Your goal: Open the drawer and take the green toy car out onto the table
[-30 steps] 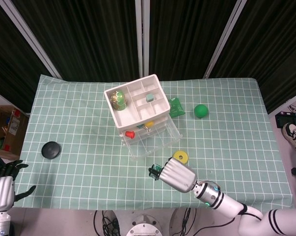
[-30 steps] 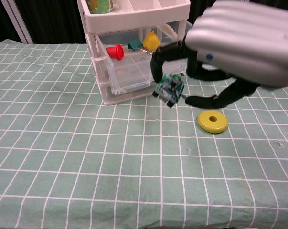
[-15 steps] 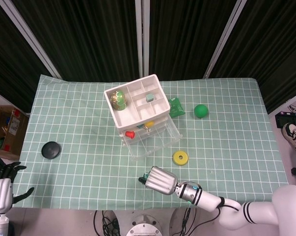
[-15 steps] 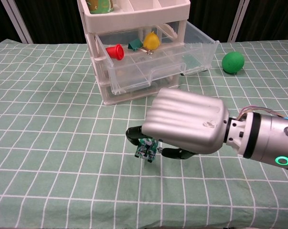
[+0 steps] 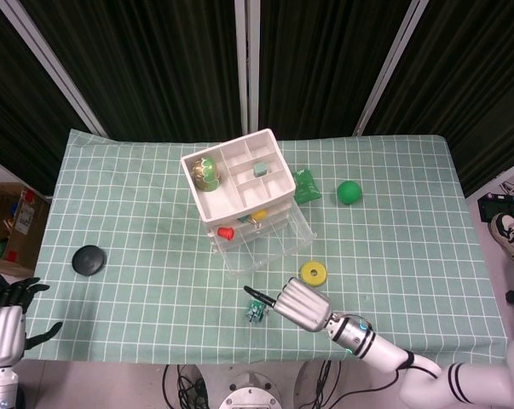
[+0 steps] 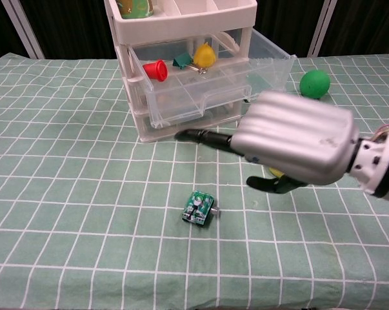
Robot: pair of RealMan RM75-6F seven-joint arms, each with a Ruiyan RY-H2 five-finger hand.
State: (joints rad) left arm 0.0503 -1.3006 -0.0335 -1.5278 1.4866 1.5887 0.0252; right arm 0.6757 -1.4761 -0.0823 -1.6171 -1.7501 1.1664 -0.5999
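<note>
The green toy car lies on the checked tablecloth in front of the drawer unit, with nothing touching it. My right hand hovers above and to the right of the car, fingers spread, holding nothing. The white drawer unit has its clear middle drawer pulled out. My left hand shows only in the head view, at the table's near left corner, fingers apart and empty.
In the open drawer lie a red cone, a yellow toy and a green clip. A yellow ring, a green ball, a green packet and a black disc sit on the table.
My right hand has let go of the green car, which now rests on the cloth. The hand has drawn back to the right with fingers opened.
</note>
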